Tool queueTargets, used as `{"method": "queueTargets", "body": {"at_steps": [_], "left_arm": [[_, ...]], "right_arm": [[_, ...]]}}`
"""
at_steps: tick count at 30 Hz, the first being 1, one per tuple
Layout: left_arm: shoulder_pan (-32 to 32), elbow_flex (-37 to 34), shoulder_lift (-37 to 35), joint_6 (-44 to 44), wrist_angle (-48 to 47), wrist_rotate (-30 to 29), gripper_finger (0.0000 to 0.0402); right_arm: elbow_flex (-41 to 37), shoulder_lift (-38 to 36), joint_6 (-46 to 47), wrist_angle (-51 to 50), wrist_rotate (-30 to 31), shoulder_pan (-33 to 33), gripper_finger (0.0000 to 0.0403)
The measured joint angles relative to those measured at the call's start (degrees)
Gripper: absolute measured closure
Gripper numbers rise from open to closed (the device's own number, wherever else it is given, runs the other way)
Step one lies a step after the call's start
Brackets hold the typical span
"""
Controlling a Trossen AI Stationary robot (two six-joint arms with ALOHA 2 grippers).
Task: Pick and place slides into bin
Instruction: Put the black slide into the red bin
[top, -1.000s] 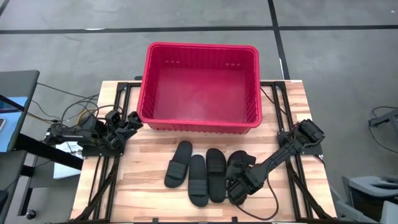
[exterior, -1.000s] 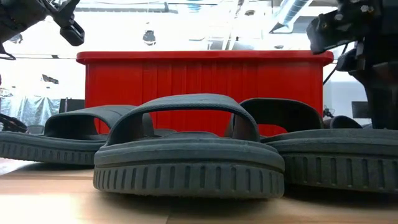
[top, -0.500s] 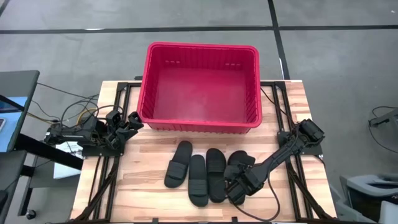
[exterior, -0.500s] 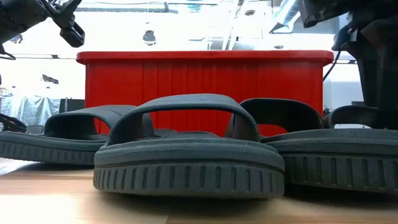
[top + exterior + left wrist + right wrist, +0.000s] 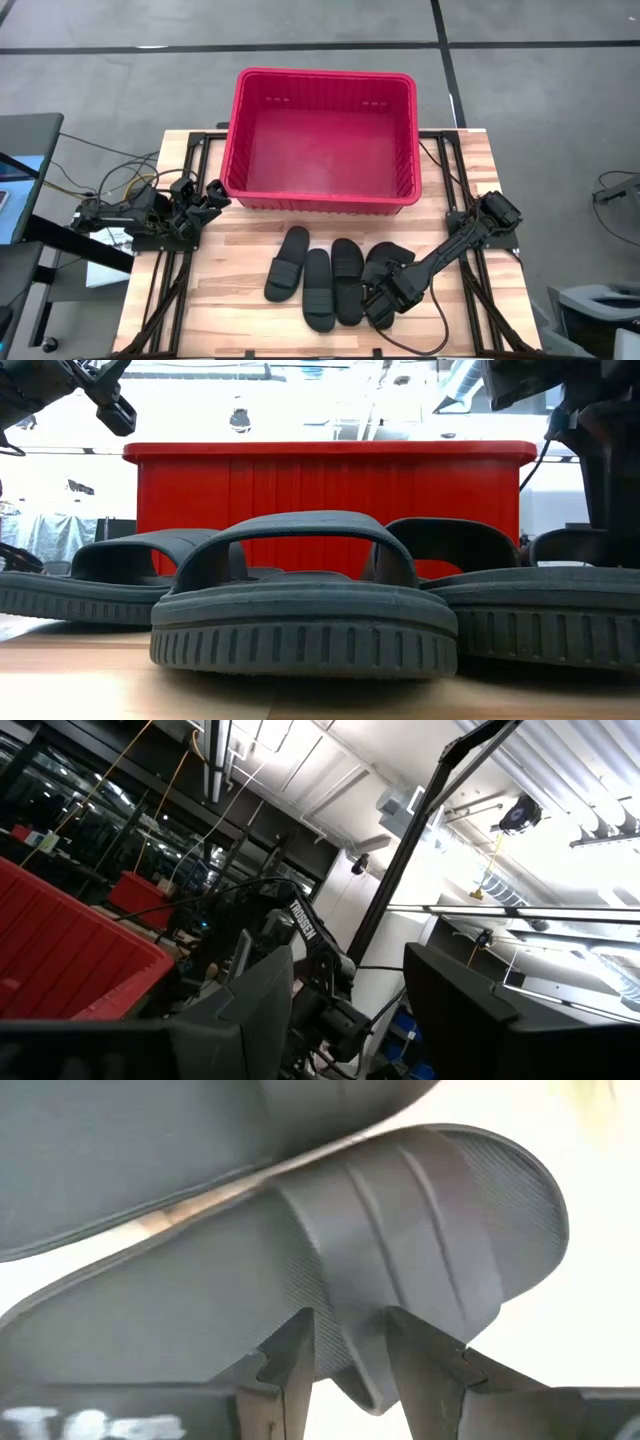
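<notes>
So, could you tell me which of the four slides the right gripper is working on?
The rightmost slide, at the right end of the row. The right gripper sits over it, its fingers part open above the strap's edge; the other three lie untouched.

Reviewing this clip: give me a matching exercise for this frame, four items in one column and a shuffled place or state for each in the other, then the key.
Items
1. bin
2. left gripper
3. right gripper
4. leftmost slide

Places or states
A. raised above the rightmost slide, fingers part open
B. at the far side of the table, nothing inside it
C. lying flat on the table, angled, with no gripper near it
D. waiting beside the bin's near left corner, away from the slides

Pairs: 1-B, 2-D, 3-A, 4-C
</notes>
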Motion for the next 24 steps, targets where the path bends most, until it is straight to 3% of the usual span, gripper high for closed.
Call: {"method": "queueTargets", "body": {"at_steps": [17,20,24], "left_arm": [[0.00,0.00,0.00,0.00,-0.02,0.00,0.0219],[0.00,0.00,-0.02,-0.02,-0.02,0.00,0.0219],[0.00,0.00,0.00,-0.02,-0.02,0.00,0.0219]], "right_arm": [[0.00,0.28,4.41,-1.38,-0.10,-1.43,0.0288],[0.00,0.28,4.41,-0.97,-0.17,-2.05,0.0311],[0.00,0.27,4.32,0.61,-1.01,-2.93,0.0379]]}}
